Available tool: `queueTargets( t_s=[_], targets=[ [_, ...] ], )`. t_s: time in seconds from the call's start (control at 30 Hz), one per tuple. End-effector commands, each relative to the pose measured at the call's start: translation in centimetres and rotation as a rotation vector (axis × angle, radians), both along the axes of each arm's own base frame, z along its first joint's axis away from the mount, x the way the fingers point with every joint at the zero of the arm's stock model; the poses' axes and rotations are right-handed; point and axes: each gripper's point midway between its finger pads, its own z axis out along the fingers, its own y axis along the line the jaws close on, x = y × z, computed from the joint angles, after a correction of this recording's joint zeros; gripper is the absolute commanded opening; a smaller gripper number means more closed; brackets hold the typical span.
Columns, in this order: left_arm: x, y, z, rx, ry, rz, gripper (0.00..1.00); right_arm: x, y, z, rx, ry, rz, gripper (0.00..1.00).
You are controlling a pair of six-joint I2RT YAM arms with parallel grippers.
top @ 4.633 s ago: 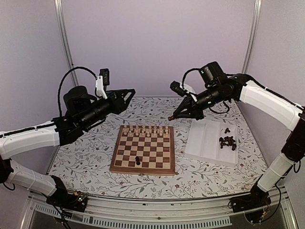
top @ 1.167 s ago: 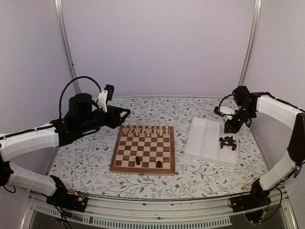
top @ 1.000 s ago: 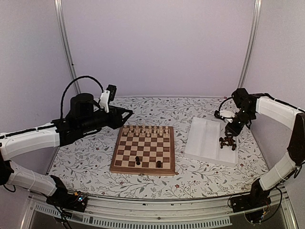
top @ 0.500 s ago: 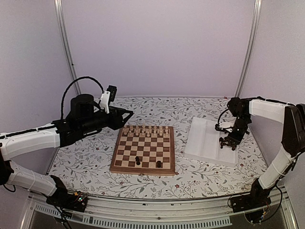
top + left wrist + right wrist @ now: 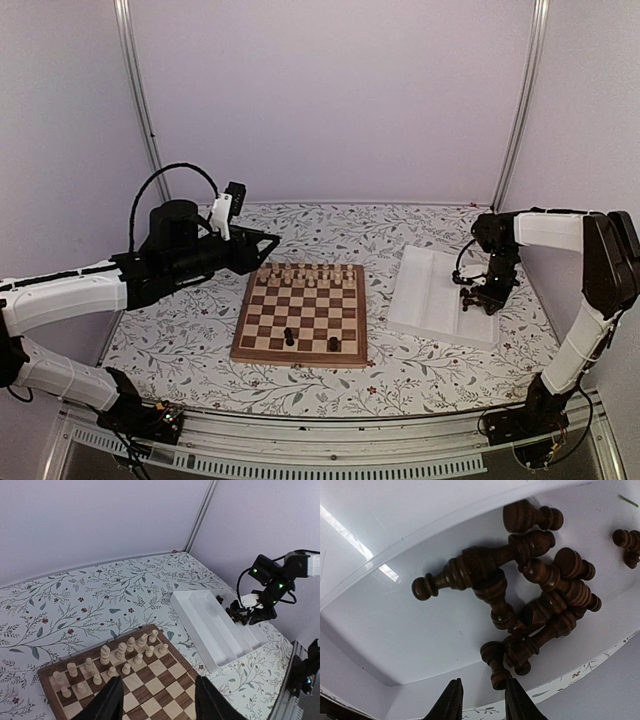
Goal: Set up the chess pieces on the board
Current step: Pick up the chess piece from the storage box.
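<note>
Two dark chess pieces (image 5: pixel 289 337) stand on the board (image 5: pixel 298 359), both close to its near edge, one left of the middle and one right of it. Most of the other dark ones lie tumbled in a heap (image 5: pixel 480 565) against the right edge of the white tray (image 5: pixel 425 285), which sits on the table (image 5: pixel 180 340) to the right of the board. Pale pieces (image 5: pixel 305 273) fill two rows along the board's far edge, so that side looks finished. By my reading the job is barely begun: nearly the whole dark side is left to place, most of the back row and every pawn. How many lie in the heap I cannot count exactly.

At the tray, the right gripper (image 5: pixel 481 700) hangs low over the heap with a modest gap between its fingers. The foot of one lying piece sits just at the mouth of that gap, but nothing is pinched. Near the board's far left corner the left gripper (image 5: pixel 160 702) hovers, fingers spread wide and empty.
</note>
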Motion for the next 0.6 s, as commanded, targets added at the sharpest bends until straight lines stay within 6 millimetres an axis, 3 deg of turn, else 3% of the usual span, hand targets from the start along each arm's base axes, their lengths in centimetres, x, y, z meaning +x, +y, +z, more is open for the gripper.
queueTargets(
  t_s=[0.0, 0.23, 0.57],
  targets=[
    [-0.2, -0.5, -0.3, -0.001, -0.008, -0.015, 0.51, -0.1, -0.4, -0.9, -0.03, 0.021, -0.008, 0.3],
    [-0.2, -0.4, -0.7, 0.005, -0.003, -0.01, 0.51, 0.0, -0.3, -1.2, -0.024, 0.026, -0.007, 0.26],
    [-0.1, -0.4, -0.7, 0.003, -0.006, -0.009, 0.51, 1.1, 0.5, 1.6, 0.003, -0.035, 0.005, 0.24]
  ],
)
